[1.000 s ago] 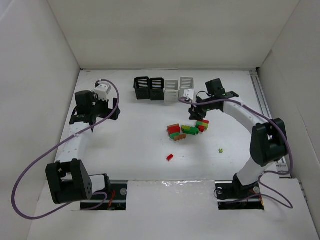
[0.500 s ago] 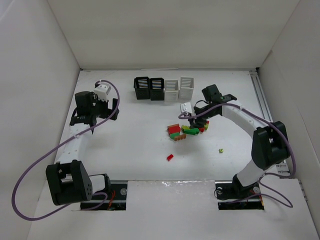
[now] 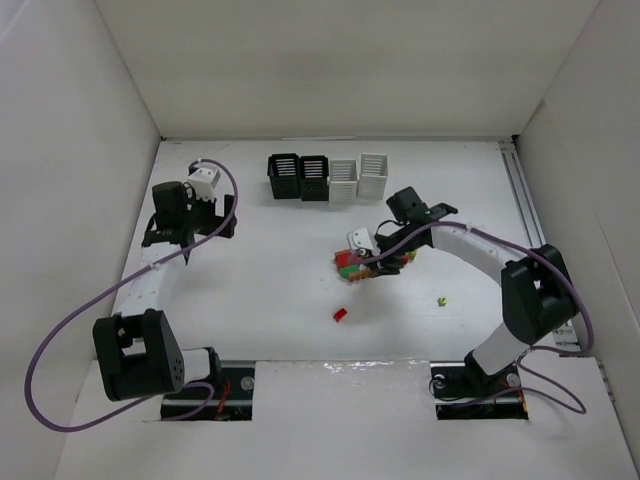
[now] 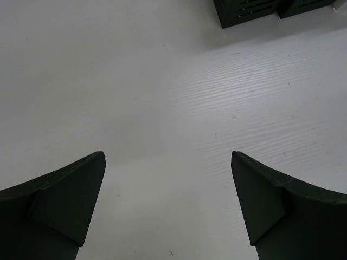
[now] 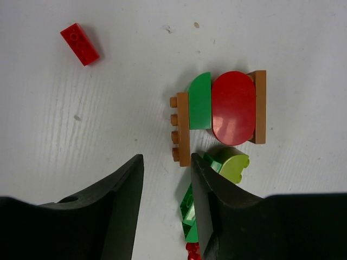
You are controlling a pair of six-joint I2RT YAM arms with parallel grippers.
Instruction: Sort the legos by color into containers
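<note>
Right jaws now low over stacked legos (image 5: 233,114)

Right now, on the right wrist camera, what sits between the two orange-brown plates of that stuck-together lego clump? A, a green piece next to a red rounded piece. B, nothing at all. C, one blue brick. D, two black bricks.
A: the right wrist view shows a green piece and a red rounded piece side by side, sandwiched between the orange-brown plates.
</note>
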